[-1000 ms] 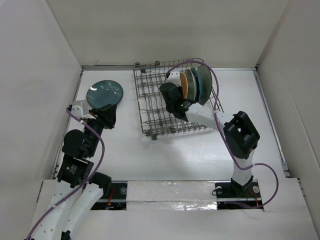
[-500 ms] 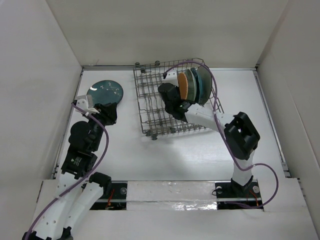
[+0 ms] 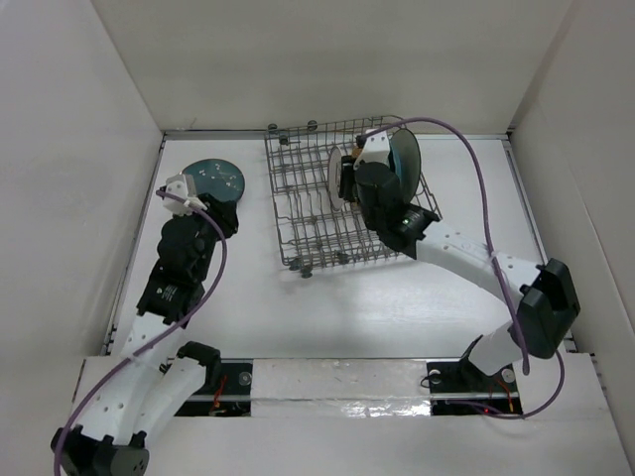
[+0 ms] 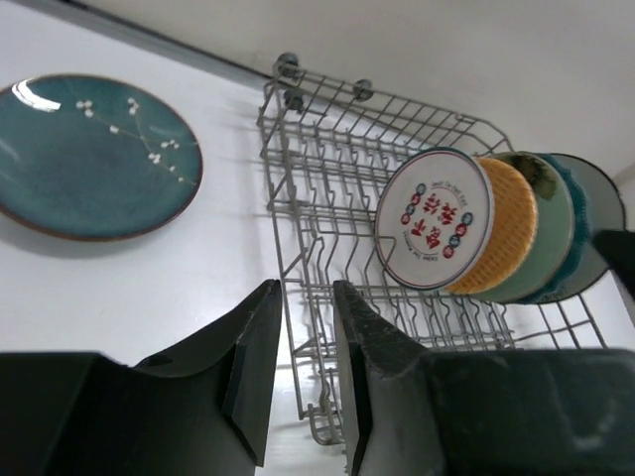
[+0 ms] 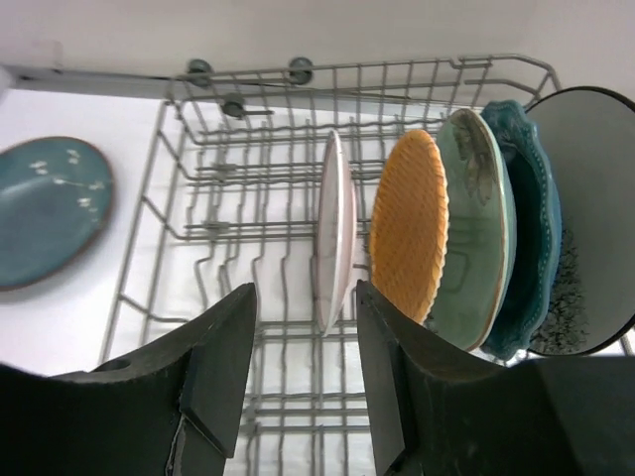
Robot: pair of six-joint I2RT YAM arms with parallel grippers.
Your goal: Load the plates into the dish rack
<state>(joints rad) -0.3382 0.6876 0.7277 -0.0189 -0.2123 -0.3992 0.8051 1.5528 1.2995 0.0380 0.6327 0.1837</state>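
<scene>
The grey wire dish rack (image 3: 303, 223) holds five upright plates: white patterned (image 5: 332, 233), tan-orange (image 5: 409, 223), pale green (image 5: 474, 228), teal scalloped (image 5: 531, 248) and beige-grey (image 5: 590, 218). The dark teal speckled plate (image 3: 213, 178) lies flat on the table left of the rack. My right gripper (image 5: 303, 297) is open and empty, just above the rack, with the white plate standing free beyond its jaws. My left gripper (image 4: 306, 297) is open and empty, well above the near edge of the dark teal plate (image 4: 94, 159).
White walls enclose the table on three sides. The rack's left rows of tines (image 5: 218, 228) hold nothing. The right arm's purple cable (image 3: 476, 169) arcs over the rack's right end.
My right gripper has drawn back up, leaving the white patterned plate standing in the rack. My left arm has moved lower beside the dark teal plate.
</scene>
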